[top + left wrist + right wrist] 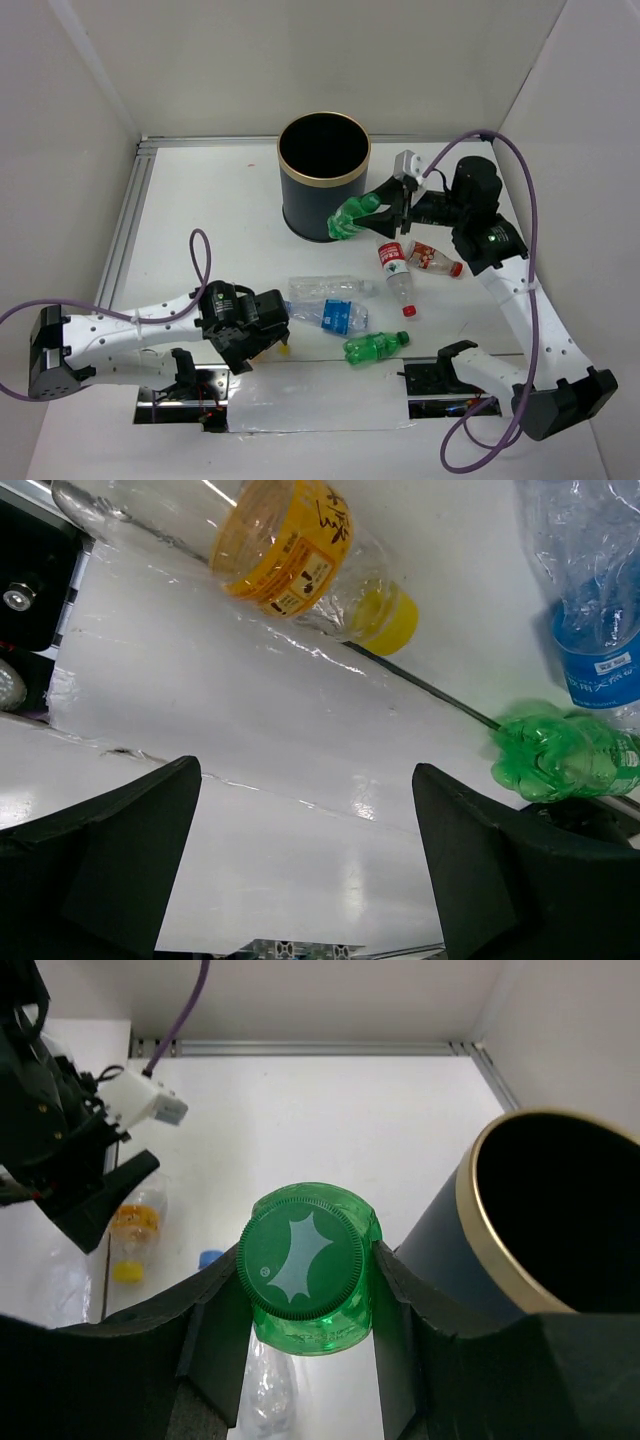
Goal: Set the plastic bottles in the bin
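Note:
My right gripper (374, 207) is shut on a green bottle (350, 218) and holds it in the air against the right side of the dark bin (323, 175) with the gold rim. In the right wrist view the bottle's green cap (303, 1260) sits between the fingers, with the bin (540, 1230) close on the right. My left gripper (262, 348) is open and empty, low over the table near the front. Ahead of it in the left wrist view lie a yellow-capped bottle (290, 550), a blue-labelled bottle (590, 630) and a second green bottle (565, 755).
On the table lie two red-white labelled bottles (395, 265) (435, 258), a clear bottle (330, 288), a blue-labelled bottle (325, 315) and a green bottle (375, 346). White walls enclose the table on three sides.

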